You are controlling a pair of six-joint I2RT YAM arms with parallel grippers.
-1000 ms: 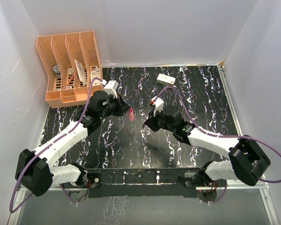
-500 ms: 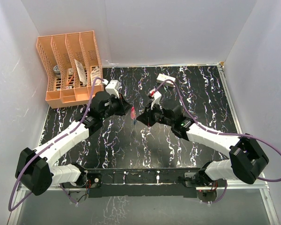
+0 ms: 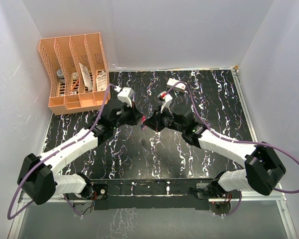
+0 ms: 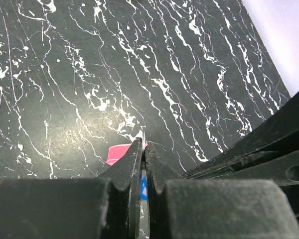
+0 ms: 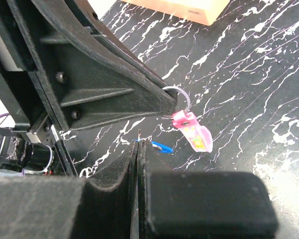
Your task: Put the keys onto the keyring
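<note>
In the right wrist view the left gripper's black finger (image 5: 114, 97) pinches a thin metal keyring (image 5: 182, 97). A pink key (image 5: 193, 132) hangs on that ring by its hole. My right gripper (image 5: 138, 144) is shut on the blue key (image 5: 160, 146), whose thin metal end pokes up from the fingertips, just below and left of the ring. In the left wrist view my left gripper (image 4: 143, 144) is shut on the keyring's wire (image 4: 143, 134), with the pink key (image 4: 118, 152) behind the left finger. From above, the left gripper (image 3: 138, 118) and right gripper (image 3: 150, 122) meet over mid-table.
An orange file rack (image 3: 74, 72) with papers stands at the back left. A white rectangular box (image 3: 177, 83) lies at the back of the black marbled table (image 3: 214, 109). The right arm's black body (image 4: 269, 149) fills the right of the left wrist view.
The two grippers have closed in on each other over the table's middle. The right one moved left with the blue key, the left one right with the ring and pink key.
</note>
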